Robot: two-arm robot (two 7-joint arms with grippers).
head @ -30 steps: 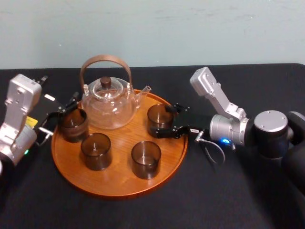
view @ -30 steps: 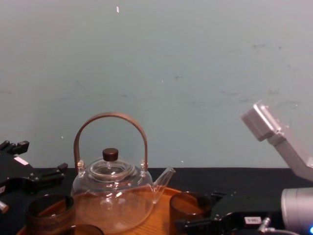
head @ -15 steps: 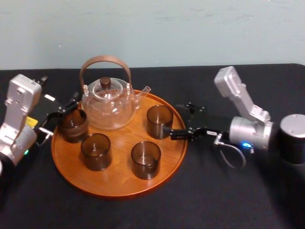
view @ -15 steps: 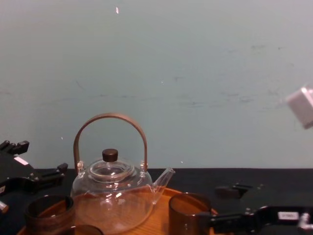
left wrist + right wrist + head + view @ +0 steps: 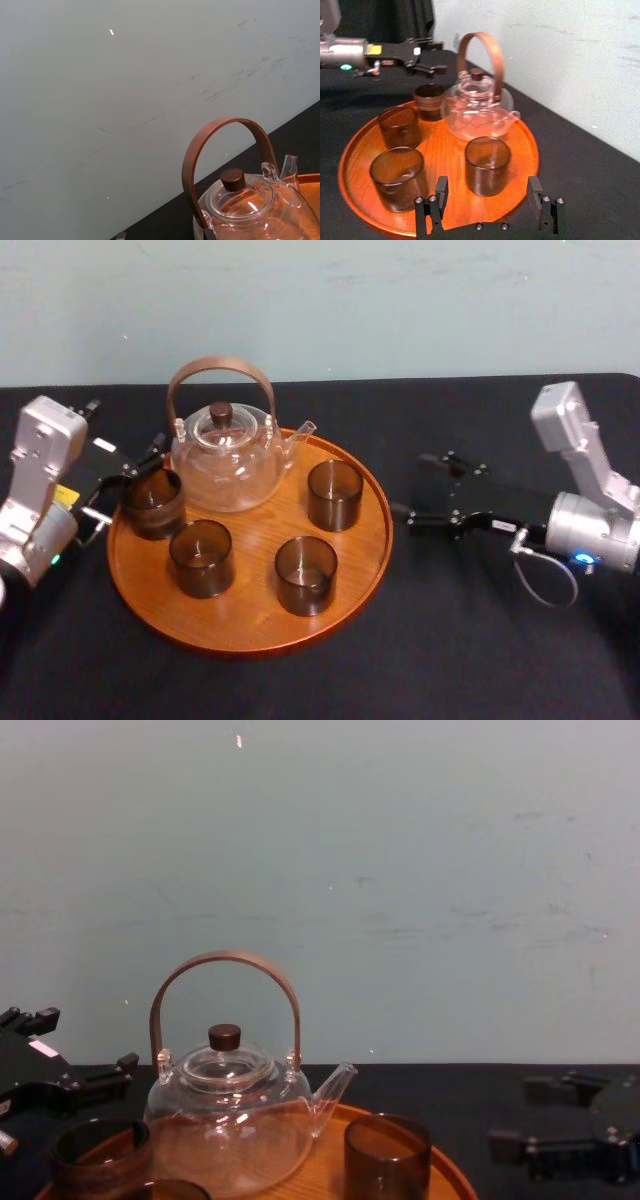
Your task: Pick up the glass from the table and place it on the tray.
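Over the bare black table [image 5: 450, 640], just right of the tray [image 5: 255, 530], my right gripper [image 5: 412, 485] hangs with its two fingers spread wide and nothing between them. Its tips point left toward the tray's right rim and stand clear of it. Straight ahead of those fingers is the glass [image 5: 335, 495], upright on the far right part of the tray, inside the rim and apart from my fingertips. Just left of it and a little farther back sits the clear teapot [image 5: 225, 465], its spout turned toward the glass and its brown handle arched upright over the lid. Nearer to me on the tray stand the near-right tumbler [image 5: 306, 574] and the near-left tumbler [image 5: 201, 557], both upright and apart from each other. Against the tray's left rim is the far-left tumbler [image 5: 152, 502]. My left gripper [image 5: 130, 482] sits there at the left edge with its fingers spread, close beside that tumbler. I cannot tell whether it touches the tumbler. Beyond the table rises a pale wall [image 5: 400, 300].
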